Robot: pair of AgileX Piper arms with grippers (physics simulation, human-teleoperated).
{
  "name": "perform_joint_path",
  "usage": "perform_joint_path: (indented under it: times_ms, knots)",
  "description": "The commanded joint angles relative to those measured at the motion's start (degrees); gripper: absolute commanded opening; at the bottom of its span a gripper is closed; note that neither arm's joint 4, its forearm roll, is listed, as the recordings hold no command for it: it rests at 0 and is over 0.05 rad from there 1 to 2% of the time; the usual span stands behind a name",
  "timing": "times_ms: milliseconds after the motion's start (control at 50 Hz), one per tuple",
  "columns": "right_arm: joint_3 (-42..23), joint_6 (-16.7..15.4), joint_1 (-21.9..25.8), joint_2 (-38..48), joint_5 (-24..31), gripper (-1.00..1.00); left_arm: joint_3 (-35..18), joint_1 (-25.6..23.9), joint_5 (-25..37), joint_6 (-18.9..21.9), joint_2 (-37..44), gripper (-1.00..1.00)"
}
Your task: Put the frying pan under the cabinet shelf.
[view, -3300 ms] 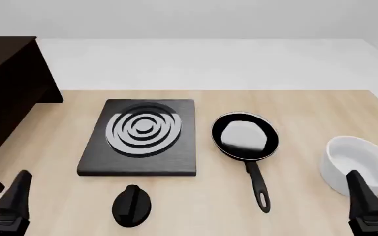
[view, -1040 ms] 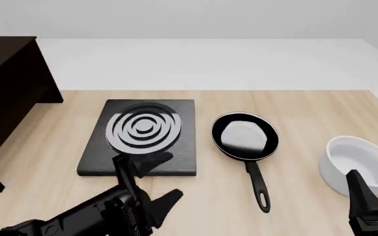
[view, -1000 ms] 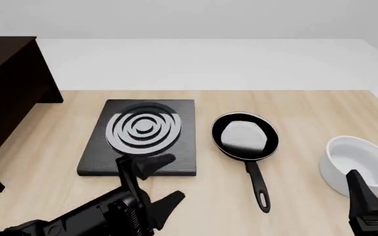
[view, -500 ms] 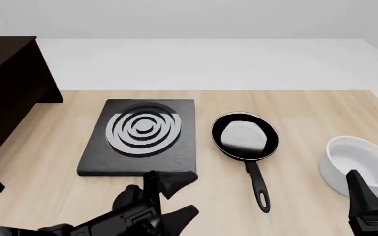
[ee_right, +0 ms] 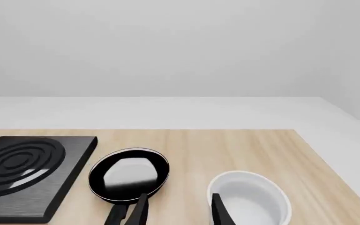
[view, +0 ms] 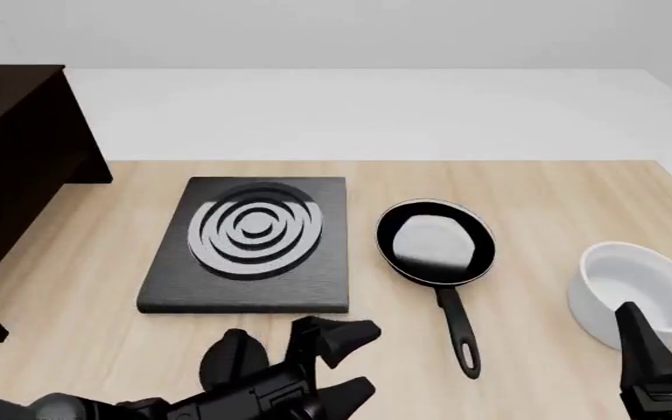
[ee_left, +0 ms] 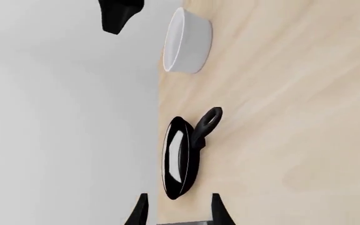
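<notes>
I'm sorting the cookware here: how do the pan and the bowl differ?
The pan is glossy black and shallow; the bowl is white and deeper. The pan has a long handle pointing toward the arms; the bowl has none. Both are round, upright on the table, and untouched.

Bright, even, sharp, shadowless renders

I see frying pan [view: 436, 242] flat on table, handle toward me | cabinet shelf [view: 15, 157] far left, well apart
</notes>
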Motion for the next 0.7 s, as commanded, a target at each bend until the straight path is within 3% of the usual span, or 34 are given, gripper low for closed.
perform_joint_path:
  times_ms: [20,700]
  knots:
    - [0.0,0.0,0.0,0.0,0.0,1.0,-2.2,-0.8,-0.9,1.4,4.4,1.0]
    - [0.0,0.0,0.0,0.0,0.0,1.0,-12.2,-3.9,3.4,2.8,13.5,1.0]
